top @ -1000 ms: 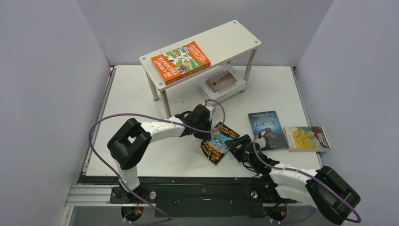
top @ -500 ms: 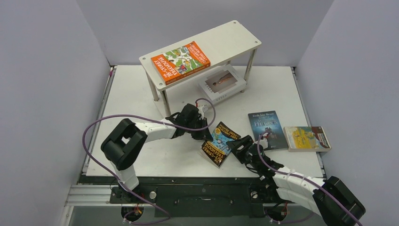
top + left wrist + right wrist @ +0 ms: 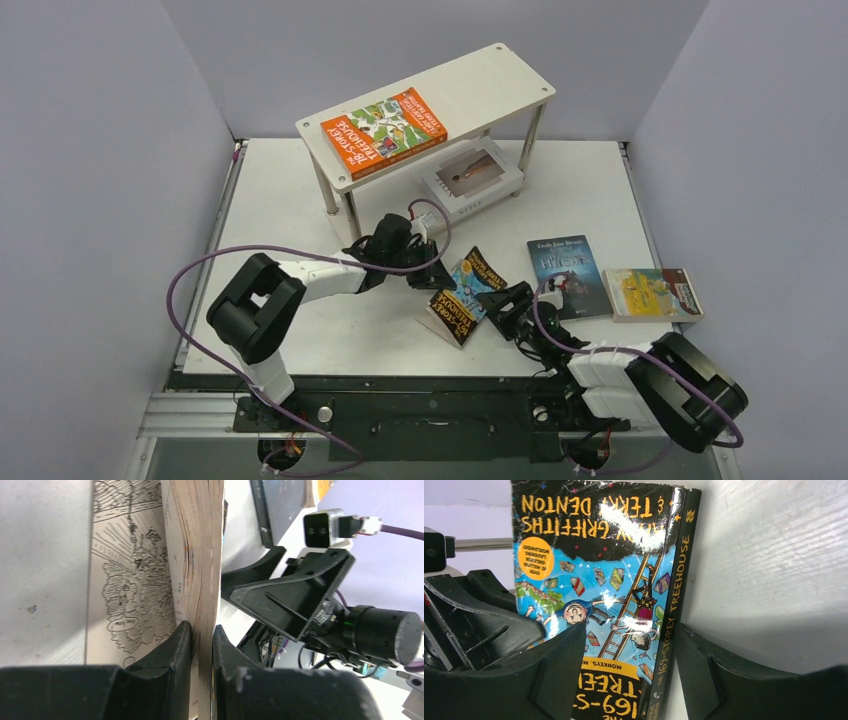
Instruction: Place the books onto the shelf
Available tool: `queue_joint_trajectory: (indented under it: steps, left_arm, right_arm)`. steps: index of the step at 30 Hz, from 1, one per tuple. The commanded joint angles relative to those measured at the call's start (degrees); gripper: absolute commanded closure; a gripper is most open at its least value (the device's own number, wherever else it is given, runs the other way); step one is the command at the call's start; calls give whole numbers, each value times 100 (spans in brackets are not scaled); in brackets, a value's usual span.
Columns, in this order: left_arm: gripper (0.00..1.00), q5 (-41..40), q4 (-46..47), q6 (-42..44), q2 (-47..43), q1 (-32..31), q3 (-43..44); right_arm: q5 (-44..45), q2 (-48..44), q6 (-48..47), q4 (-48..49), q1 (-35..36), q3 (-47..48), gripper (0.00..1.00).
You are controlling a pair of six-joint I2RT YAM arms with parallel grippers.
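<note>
The glossy black-blue-yellow comic book (image 3: 466, 294) is tilted up off the table between both arms. My left gripper (image 3: 437, 278) is shut on it, the fingers pinching its page block (image 3: 200, 555) near the bottom (image 3: 202, 640). My right gripper (image 3: 497, 305) is open and straddles the book's spine edge (image 3: 609, 580), one finger (image 3: 569, 650) over the cover and the other just off the spine. On the white shelf (image 3: 480, 80) an orange book (image 3: 383, 130) lies on the top board and a white book (image 3: 470, 175) on the lower one.
A dark blue-grey book (image 3: 566, 275) and a yellow-teal book (image 3: 652, 293) lie flat on the table to the right of the grippers. Grey walls close in the table at the left, back and right. The shelf's thin metal legs (image 3: 350, 222) stand just behind my left gripper.
My left gripper has moved up with the comic book, tipping it steeper on its edge. The right gripper's jaws have spread wider around the spine edge.
</note>
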Motion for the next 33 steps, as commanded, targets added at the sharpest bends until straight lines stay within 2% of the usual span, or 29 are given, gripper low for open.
queue_joint_trajectory:
  steps: [1,7,10,16,22,26,27,30,32,33]
  left_arm:
    - [100,811,794,-505,-138,-211,-8]
    - [100,919,994,-684,-314,-112,-91]
    - [100,868,517,-384,-479,-114,90]
    - [100,1039,477,-339,-732,-106,150]
    - [100,934,132,-86,-748,-100,218]
    - [100,904,6,14,-599,-106,199]
    - [100,900,-25,49,-571,-106,198]
    - [100,836,-134,124,-561,-105,227]
    - [100,804,-216,200,-562,-106,254]
    - [100,793,-259,236,-544,-101,265]
  right_arm:
    - [-983,618,236,927,121,-576,39]
    - [-950,876,293,1251,98,-723,39]
    - [-913,850,205,1134,50,-722,39]
    - [-951,856,40,1144,-47,-658,39]
    - [-1108,803,106,2015,-71,-793,41]
    - [-1121,468,240,2009,-81,-792,52]
    - [-1110,255,279,1907,-81,-820,59]
    - [-1008,-371,359,1503,-87,-913,67]
    - [-919,-1120,301,764,-101,-902,72]
    - [-890,-1678,187,40,-115,-817,75]
